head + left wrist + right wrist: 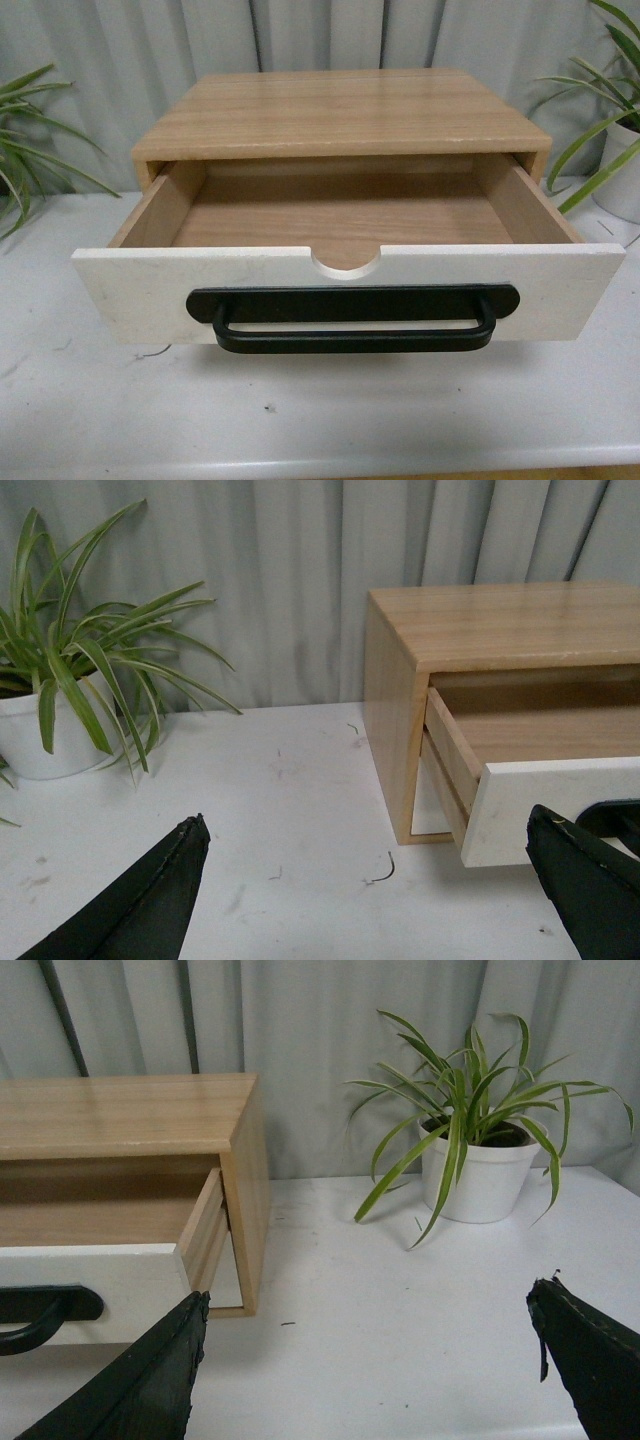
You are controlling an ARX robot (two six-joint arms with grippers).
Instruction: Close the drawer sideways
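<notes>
The drawer (130, 290) has a white front, a long black bar handle (352, 318) and a semicircular notch (346, 262) in its top edge. It stands pulled far out of a light wood cabinet (340, 110), empty inside. Neither arm shows in the front view. My left gripper (368, 880) is open and empty, off the drawer's left corner (520, 810). My right gripper (368, 1360) is open and empty, off the drawer's right corner (110, 1280).
The cabinet stands on a white table (320, 420). A potted plant (60, 680) in a white pot stands left of the cabinet, another (480, 1150) stands right of it. Grey curtain hangs behind. The table's front edge runs close below the drawer front.
</notes>
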